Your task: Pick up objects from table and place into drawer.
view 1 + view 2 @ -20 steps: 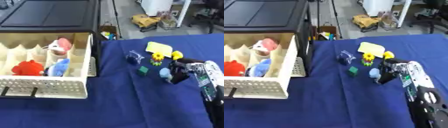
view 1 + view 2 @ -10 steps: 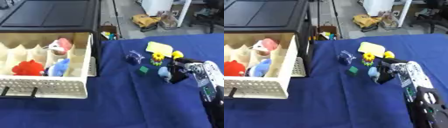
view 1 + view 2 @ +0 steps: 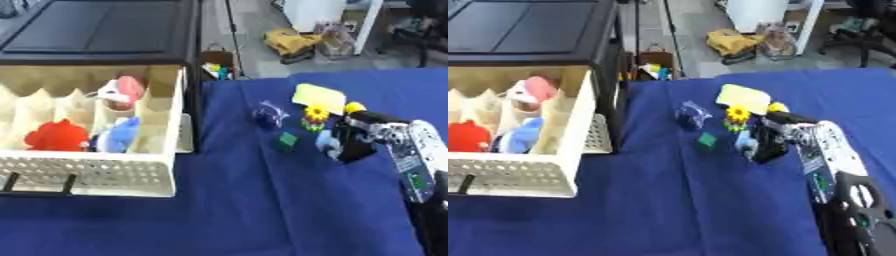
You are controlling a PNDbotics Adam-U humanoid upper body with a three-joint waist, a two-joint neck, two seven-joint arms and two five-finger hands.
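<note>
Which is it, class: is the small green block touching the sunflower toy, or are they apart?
Apart. In the left eye view, blue cloth shows between the green block and the sunflower toy, which stands farther back and to the right.

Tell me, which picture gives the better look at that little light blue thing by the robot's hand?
The right eye view: the light blue thing shows pale against the dark right hand beside it. The left eye view shows the same thing, just as close to the hand, slightly blurrier.

No writing, label, brand or number can be read anywhere here. The green patch on the forearm behind the right hand [image 3: 354,145] carries marks too blurred to make out, and the toys beside that hand show none.
</note>
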